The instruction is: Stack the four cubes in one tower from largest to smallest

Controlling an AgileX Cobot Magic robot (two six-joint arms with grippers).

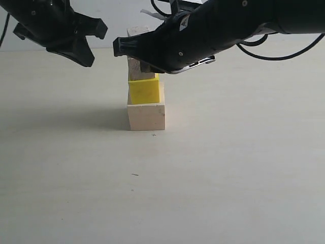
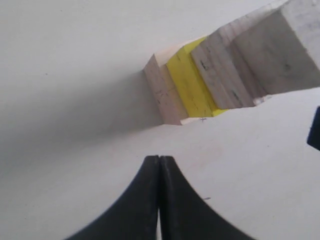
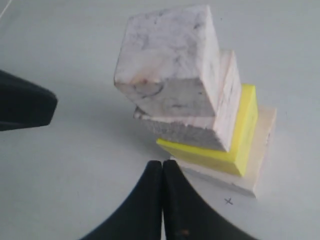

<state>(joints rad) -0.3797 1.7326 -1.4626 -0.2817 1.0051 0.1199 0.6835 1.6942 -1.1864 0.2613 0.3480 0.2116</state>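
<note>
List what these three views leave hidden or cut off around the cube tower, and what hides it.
Exterior view: the right arm covers most of the third wooden cube and the smallest cube, hiding where they meet.
Left wrist view: the smallest cube runs off the picture's edge.
Right wrist view: the largest cube shows only a strip beneath the yellow cube.

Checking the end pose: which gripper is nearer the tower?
Right. The right gripper, shut, is close by the tower, crossing its upper part in the exterior view. The left gripper, also shut, hangs apart on that view's left.
</note>
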